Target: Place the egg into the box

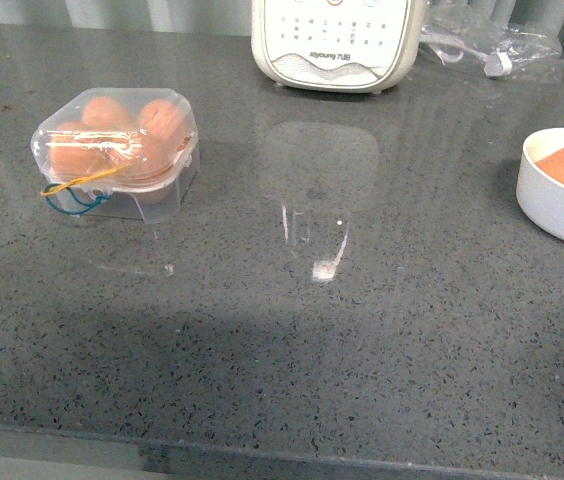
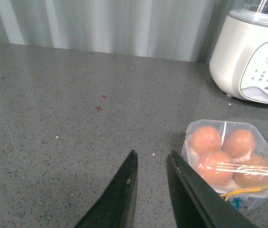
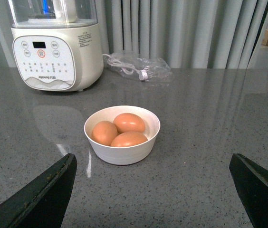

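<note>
Nearest to the front camera is only bare grey tabletop [image 1: 292,370]; neither arm shows in that view. Further back on the left stands the box [image 1: 117,155], a clear plastic case with its rounded lid down over it. Four brown eggs fill its cells, so I see no free cell. Yellow and blue elastic bands [image 1: 80,192] hang at its front corner. On the far right edge is a white bowl [image 1: 560,195] with more brown eggs; the right wrist view shows three of them, and the nearest one, the egg [image 3: 129,139], lies at the front of the bowl.

Seen from its wrist, the left hand [image 2: 152,159] has its fingers close together with a narrow gap between them, holding nothing, just beside the box. In the right wrist view, the right hand [image 3: 153,164] is spread wide apart and empty, with the bowl between its fingers further ahead.

I judge that the filling step is finished, or a new cycle has not started. A next egg would need the lid lifted first and a free cell, and the right hand must come down over the bowl and close gently, because the shell is smooth and fragile.

At the back stands a white kitchen machine [image 1: 337,40].
</note>
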### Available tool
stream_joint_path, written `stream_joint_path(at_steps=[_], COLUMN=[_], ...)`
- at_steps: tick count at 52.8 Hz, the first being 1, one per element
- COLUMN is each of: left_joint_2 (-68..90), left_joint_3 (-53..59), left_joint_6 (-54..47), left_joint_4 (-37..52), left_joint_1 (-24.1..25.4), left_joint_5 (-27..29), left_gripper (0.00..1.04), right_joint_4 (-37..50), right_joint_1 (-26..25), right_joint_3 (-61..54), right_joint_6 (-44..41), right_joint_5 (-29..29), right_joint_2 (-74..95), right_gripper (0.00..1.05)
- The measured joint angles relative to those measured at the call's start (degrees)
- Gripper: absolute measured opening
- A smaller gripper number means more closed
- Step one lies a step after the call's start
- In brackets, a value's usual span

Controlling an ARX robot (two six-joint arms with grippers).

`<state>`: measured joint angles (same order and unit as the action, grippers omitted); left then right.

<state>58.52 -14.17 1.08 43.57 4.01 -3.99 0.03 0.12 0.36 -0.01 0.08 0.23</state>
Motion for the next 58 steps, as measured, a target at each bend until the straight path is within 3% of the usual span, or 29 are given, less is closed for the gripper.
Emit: stream_joint_path(at_steps=[6, 38, 43, 58], left_joint_2=[-3.30, -22.45, -23.47, -32.15], left_joint_3=[2.64, 11.45, 12.57, 12.61], left_joint_6=[-0.17, -0.63, -0.66, -0.68], left_joint_4=[-0.17, -10.67, -9.14, -17.16], left_joint_1=[-2.86, -3.89, -3.89, -3.91], left_joint_5=[3.82, 4.02, 4.02, 4.02], left_gripper=[0.03, 0.04, 0.04, 0.04], right_joint_4=[0.00, 0.00, 0.00, 0.00], right_joint_1=[0.00, 0.00, 0.02, 0.02], right_joint_3=[0.00, 0.00, 0.00, 0.00], right_joint_6=[0.00, 0.00, -0.02, 0.00], right_joint_5=[0.00, 0.00, 0.00, 0.00], right_joint_2=[0.00, 0.00, 0.00, 0.00], right_gripper=[0.97, 0.97, 0.97, 0.97])
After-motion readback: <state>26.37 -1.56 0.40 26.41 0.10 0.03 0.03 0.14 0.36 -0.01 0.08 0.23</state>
